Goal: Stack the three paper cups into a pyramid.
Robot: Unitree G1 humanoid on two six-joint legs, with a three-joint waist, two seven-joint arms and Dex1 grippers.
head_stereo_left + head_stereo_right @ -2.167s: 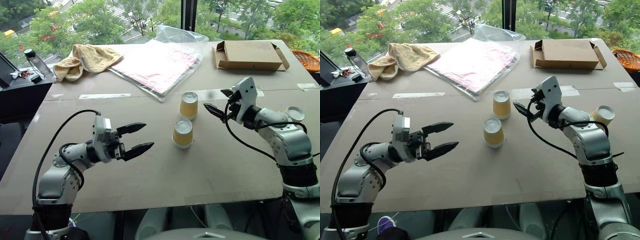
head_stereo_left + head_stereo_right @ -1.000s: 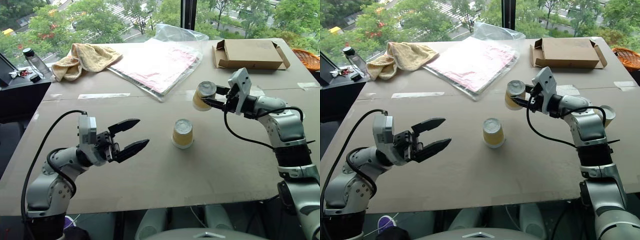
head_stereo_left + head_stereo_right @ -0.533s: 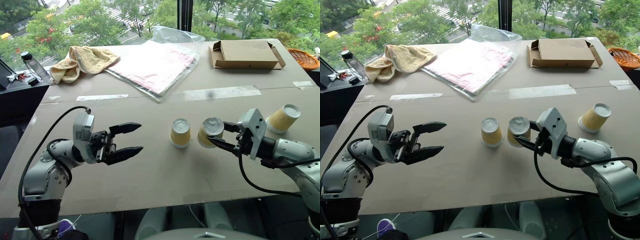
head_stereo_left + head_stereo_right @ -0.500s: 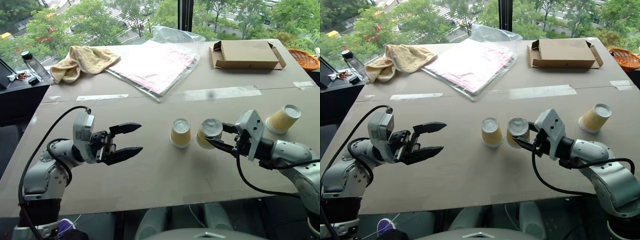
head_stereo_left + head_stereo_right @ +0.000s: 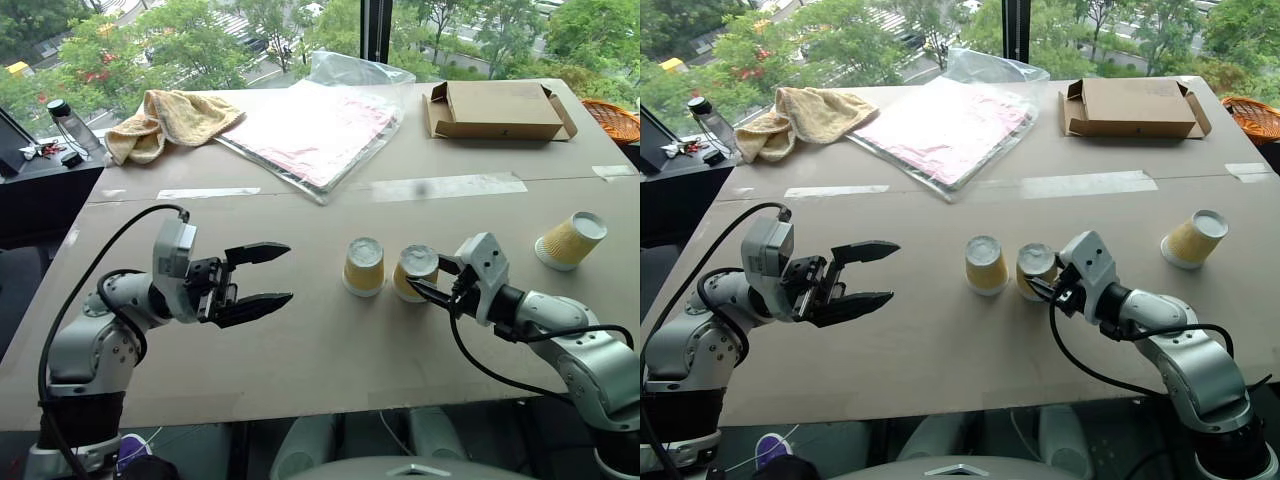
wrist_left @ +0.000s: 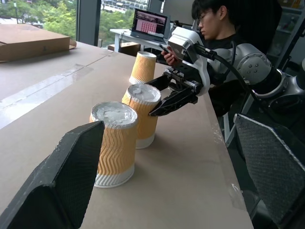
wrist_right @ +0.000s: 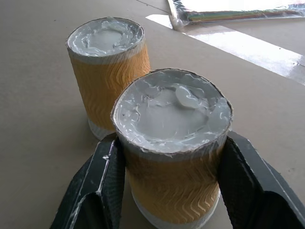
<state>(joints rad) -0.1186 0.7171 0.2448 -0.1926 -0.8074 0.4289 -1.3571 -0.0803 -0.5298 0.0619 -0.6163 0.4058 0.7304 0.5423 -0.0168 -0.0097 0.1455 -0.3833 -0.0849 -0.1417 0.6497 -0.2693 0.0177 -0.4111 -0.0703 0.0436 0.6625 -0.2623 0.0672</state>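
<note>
Yellow-tan cup (image 5: 414, 273) in right gripper (image 5: 432, 281) jaws stands just beside second cup (image 5: 363, 266).

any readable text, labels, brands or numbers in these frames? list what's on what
None can be read.
Paper cups: ribbed walls, no print visible.
Cardboard box: plain, no label visible.
Laptop screen behind the table: content shows, too small to read.
Plastic-wrapped pink sheets: no legible print.
Bottle at the far left: nothing legible.
</note>
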